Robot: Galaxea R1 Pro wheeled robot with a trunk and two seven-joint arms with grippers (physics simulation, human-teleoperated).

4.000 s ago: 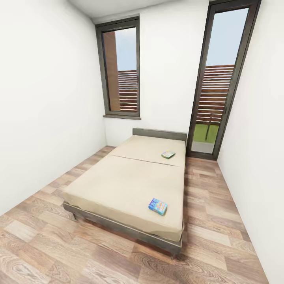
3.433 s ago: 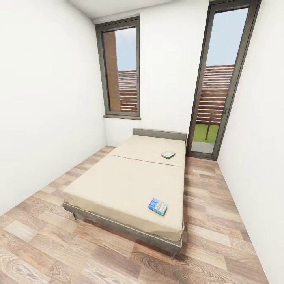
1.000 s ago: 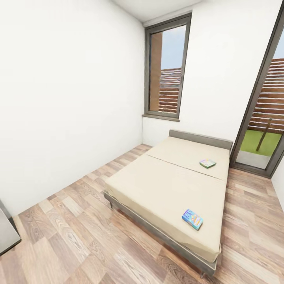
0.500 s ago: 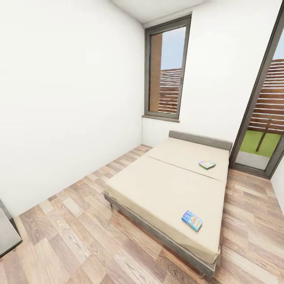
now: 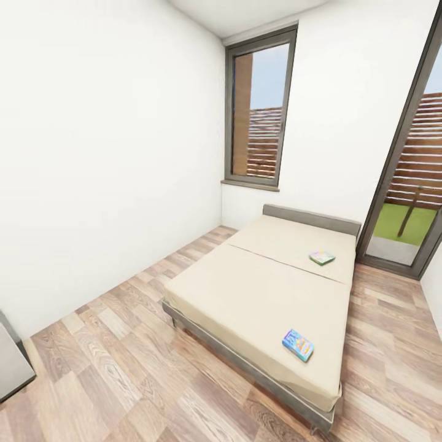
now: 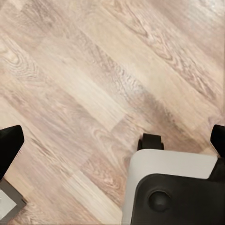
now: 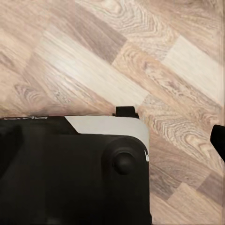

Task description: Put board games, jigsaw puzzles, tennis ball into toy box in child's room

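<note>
Ahead: blue board game point(image 5: 298, 344) lies near foot corner of bed point(image 5: 245, 294), on robot's right; green one point(image 5: 321, 257) farther, near headboard. Right arm likely nearer. Left gripper point(image 6: 112, 140) fingers wide apart above floor; right gripper spread cannot tell.

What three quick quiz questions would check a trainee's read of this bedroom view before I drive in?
1. How many board games lie on the bed?
2. True or false: the blue board game lies nearer the headboard than the green board game.
3. What does the left wrist view look down on? A) mattress B) wood-plank floor C) table top

Key
1. Two.
2. False: the green one lies close to the headboard and the blue one near the foot end.
3. B.
</note>
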